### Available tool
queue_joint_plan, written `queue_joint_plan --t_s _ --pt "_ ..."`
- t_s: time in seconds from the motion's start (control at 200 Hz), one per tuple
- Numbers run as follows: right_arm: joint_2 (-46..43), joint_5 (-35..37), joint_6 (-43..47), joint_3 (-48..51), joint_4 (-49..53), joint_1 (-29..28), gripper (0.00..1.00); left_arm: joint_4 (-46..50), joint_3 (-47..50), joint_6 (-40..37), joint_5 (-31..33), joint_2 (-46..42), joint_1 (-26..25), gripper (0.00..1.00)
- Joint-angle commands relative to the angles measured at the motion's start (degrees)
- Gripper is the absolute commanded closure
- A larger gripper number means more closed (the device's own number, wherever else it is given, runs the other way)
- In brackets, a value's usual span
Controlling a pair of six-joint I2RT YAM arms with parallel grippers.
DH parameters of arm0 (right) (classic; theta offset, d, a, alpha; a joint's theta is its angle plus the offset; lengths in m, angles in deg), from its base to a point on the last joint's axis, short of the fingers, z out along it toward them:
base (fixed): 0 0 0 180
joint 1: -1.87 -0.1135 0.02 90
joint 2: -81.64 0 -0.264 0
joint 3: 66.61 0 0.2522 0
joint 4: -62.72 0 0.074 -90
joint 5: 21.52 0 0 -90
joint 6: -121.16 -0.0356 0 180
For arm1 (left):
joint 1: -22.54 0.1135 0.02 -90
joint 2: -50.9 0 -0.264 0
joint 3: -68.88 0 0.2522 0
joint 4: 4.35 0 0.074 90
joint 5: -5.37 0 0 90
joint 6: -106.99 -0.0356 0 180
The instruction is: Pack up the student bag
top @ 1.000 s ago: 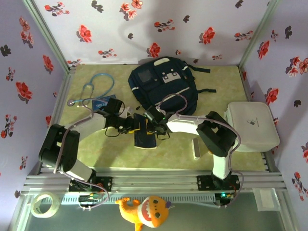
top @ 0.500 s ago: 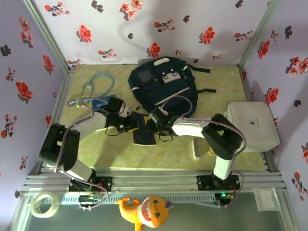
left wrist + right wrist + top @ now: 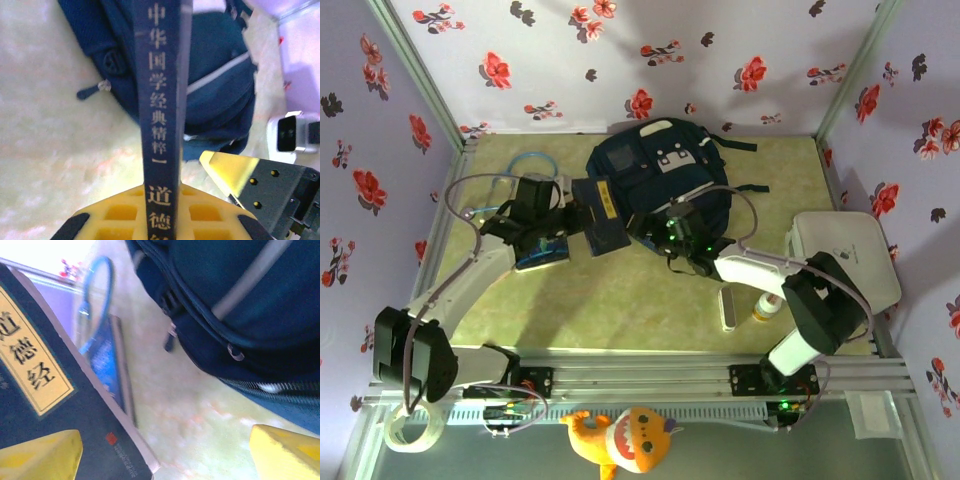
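The student bag [image 3: 660, 172] lies flat at the back middle of the table, dark navy with white trims. My left gripper [image 3: 580, 218] is shut on a dark navy book [image 3: 604, 214] with a yellow label, held on edge just left of the bag. In the left wrist view the book's spine [image 3: 162, 115] stands between the yellow jaws, with the bag [image 3: 215, 75] behind it. My right gripper [image 3: 645, 228] stands open at the bag's near edge, right of the book. Its view shows the book's cover [image 3: 45, 400] at left, the bag [image 3: 240, 300] above and bare table between the fingers.
A blue book [image 3: 538, 256] lies under the left arm, with a blue stethoscope [image 3: 520, 168] behind it. A white rounded case [image 3: 845, 262] sits at the right edge. A white bar [image 3: 727, 307] and a small bottle [image 3: 763, 307] lie near the right arm.
The right gripper has opened and let go of the book, then moved back toward the bag. The left arm has lifted the book off the table and carried it back, next to the bag.
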Motion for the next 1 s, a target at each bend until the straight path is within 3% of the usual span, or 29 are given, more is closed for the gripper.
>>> queue_joint_plan --t_s 0.0,0.155,0.315,0.51,0.705,0.995 --pt "-0.7 -8.4 -7.3 1.3 -12.5 3.5 0.10 -11.2 -3.3 8.4 2.4 0.6 0.4 1.00" --pt "1.3 -15.7 -17.0 0.3 -19.7 6.6 0.08 -22.6 -3.6 19.0 2.4 3.5 0.2 1.00" --pt "1.7 -18.7 -20.2 -1.1 -19.8 7.0 0.08 -30.1 -3.5 26.5 2.1 6.2 0.0 1.00" --pt "2.1 -20.3 -21.7 -3.0 -20.1 7.2 0.09 -34.6 -3.7 31.2 0.6 8.8 -0.5 1.00" --pt "3.6 -19.9 -23.5 -4.8 -23.3 7.6 0.19 -40.2 -1.9 36.1 -1.3 9.9 -0.6 1.00" --pt "6.2 -19.0 -25.9 -8.5 -28.2 8.3 0.29 -40.6 -0.8 38.3 -3.0 9.7 -0.6 1.00"
